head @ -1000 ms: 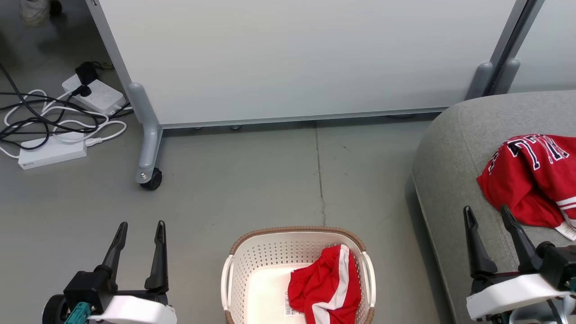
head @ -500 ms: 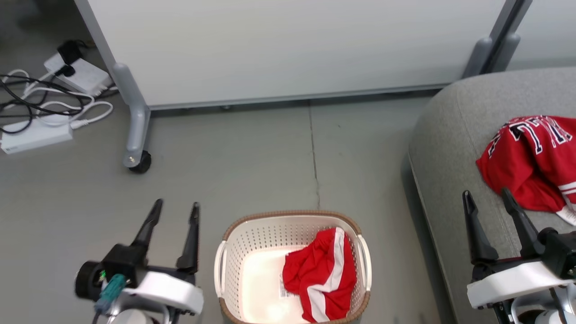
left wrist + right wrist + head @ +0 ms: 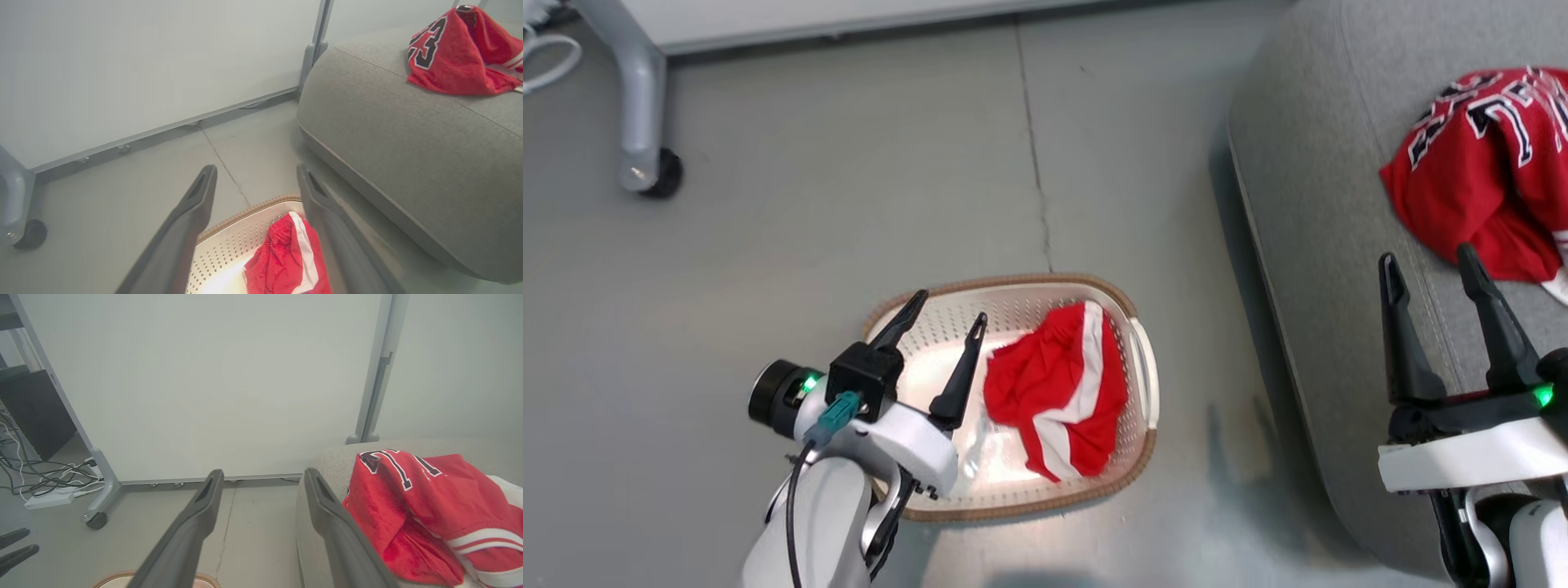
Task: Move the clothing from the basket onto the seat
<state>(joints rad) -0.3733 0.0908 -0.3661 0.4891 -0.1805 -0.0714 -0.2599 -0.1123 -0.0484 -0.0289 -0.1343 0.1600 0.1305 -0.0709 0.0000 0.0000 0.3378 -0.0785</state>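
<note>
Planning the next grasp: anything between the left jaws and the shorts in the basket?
Nothing visible. The left jaws stand open over the left half of the basket. The shorts lie uncovered in its right half, just beside the fingertips, with only bare basket floor between them.

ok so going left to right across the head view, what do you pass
wheeled partition leg → left gripper → red shorts → sofa → red jersey

Two garments (image 3: 1054, 392) (image 3: 1474, 184), one basket (image 3: 1021, 309), one sofa (image 3: 1307, 204)
</note>
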